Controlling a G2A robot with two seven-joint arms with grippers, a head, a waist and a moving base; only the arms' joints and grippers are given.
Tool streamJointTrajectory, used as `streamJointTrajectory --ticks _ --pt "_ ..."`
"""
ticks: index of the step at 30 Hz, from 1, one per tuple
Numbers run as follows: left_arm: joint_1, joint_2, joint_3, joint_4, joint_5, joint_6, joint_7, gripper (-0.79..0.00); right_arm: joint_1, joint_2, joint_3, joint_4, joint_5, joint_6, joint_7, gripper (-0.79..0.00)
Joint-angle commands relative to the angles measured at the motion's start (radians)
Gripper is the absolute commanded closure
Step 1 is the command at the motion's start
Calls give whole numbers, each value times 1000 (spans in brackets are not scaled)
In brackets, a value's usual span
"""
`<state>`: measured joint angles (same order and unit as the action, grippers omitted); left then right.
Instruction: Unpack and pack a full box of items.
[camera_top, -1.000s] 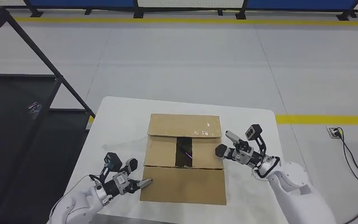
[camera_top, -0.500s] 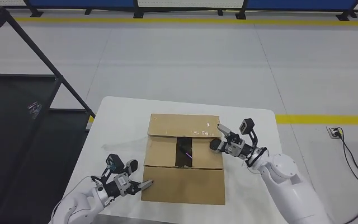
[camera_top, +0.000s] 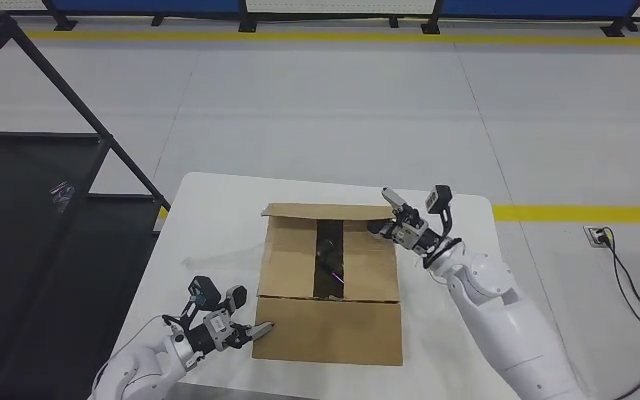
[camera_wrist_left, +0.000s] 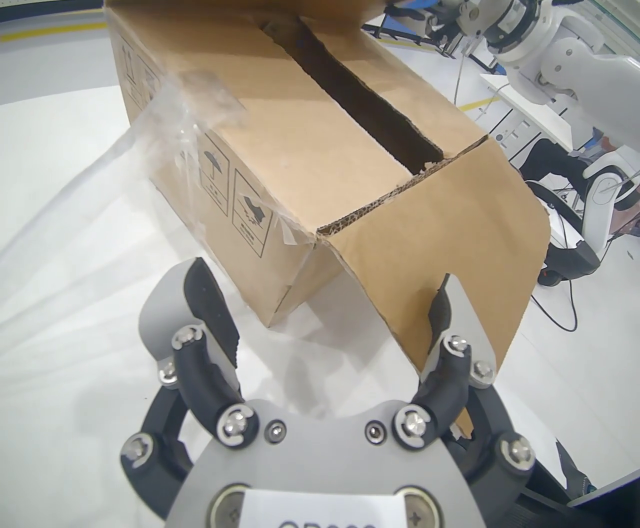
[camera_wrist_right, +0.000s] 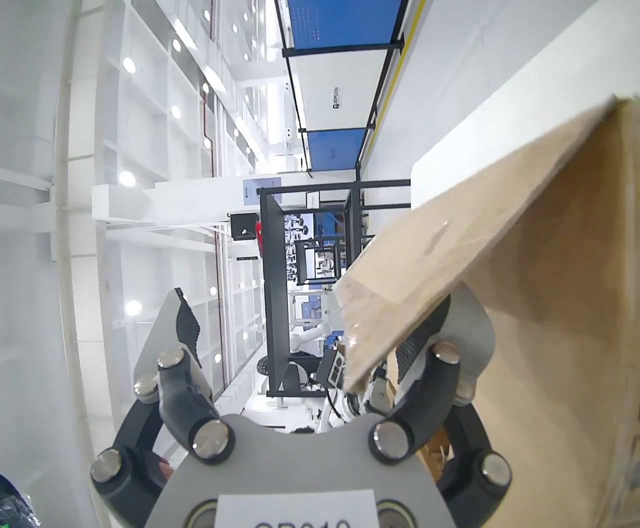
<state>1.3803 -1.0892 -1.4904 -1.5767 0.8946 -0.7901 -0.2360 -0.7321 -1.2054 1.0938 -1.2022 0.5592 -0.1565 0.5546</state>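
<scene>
Box (camera_top: 290, 272) contents dark, unreadable through slot (camera_top: 330, 262) | left gripper (camera_wrist_left: 322, 275) jaws apart | right gripper (camera_wrist_right: 315, 300) jaws apart

Brown corrugated cardboard box (camera_top: 330, 270) upright at middle of white table (camera_top: 215, 230); near outer flap (camera_top: 328, 330) folded out flat toward the robot; far outer flap (camera_top: 325, 211) raised, tilted up; two inner flaps (camera_top: 290, 268) down, nearly level, dark slot (camera_top: 330, 255) between them; dark contents with a purple glint inside, not identifiable; loose clear tape (camera_wrist_left: 185, 115) on one side wall.
</scene>
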Motion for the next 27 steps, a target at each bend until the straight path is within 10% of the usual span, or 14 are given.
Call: streamJointTrajectory --ticks 1,27 --pt "1 1 2 0 1 1 2 -785 34 -11 -23 18 -24 -10 -44 -785" --pt "-5 9 30 -9 0 34 17 -785 372 -192 -243 594 -144 -195 -319 -785"
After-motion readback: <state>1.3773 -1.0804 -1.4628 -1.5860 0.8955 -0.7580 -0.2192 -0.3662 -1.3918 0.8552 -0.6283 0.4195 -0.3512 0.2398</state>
